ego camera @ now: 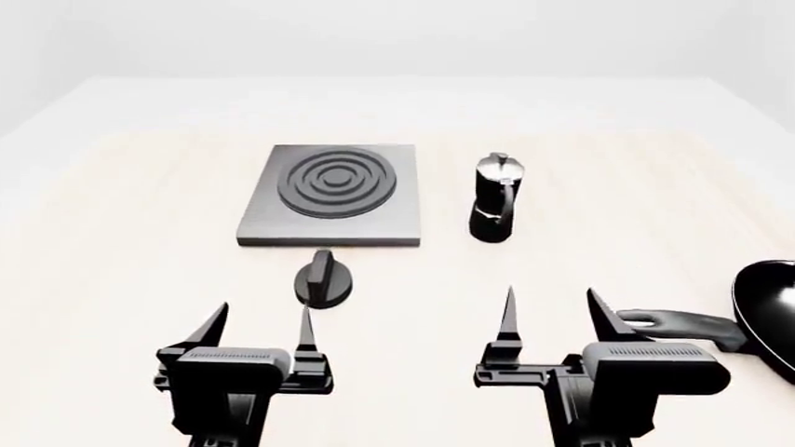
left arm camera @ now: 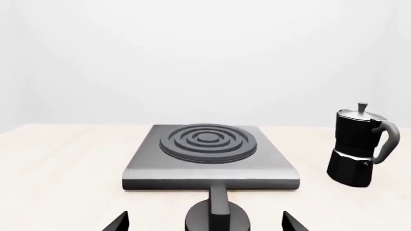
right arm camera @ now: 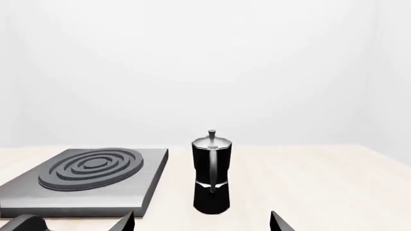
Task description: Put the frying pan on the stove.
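Note:
The frying pan (ego camera: 773,312) is a glossy black pan cut off by the head view's right edge, its grey handle (ego camera: 680,326) pointing left, just right of my right gripper. The stove (ego camera: 333,193) is a grey slab with dark rings at mid-table; it also shows in the left wrist view (left arm camera: 209,156) and the right wrist view (right arm camera: 86,180). My left gripper (ego camera: 263,328) is open and empty, near side of the stove. My right gripper (ego camera: 556,317) is open and empty, its right fingertip close beside the pan handle.
A small black round knob (ego camera: 323,279) lies just in front of the stove, between the left gripper's fingers in the left wrist view (left arm camera: 218,216). A black-and-silver moka pot (ego camera: 496,197) stands right of the stove. The pale wooden table (ego camera: 125,233) stretches all around.

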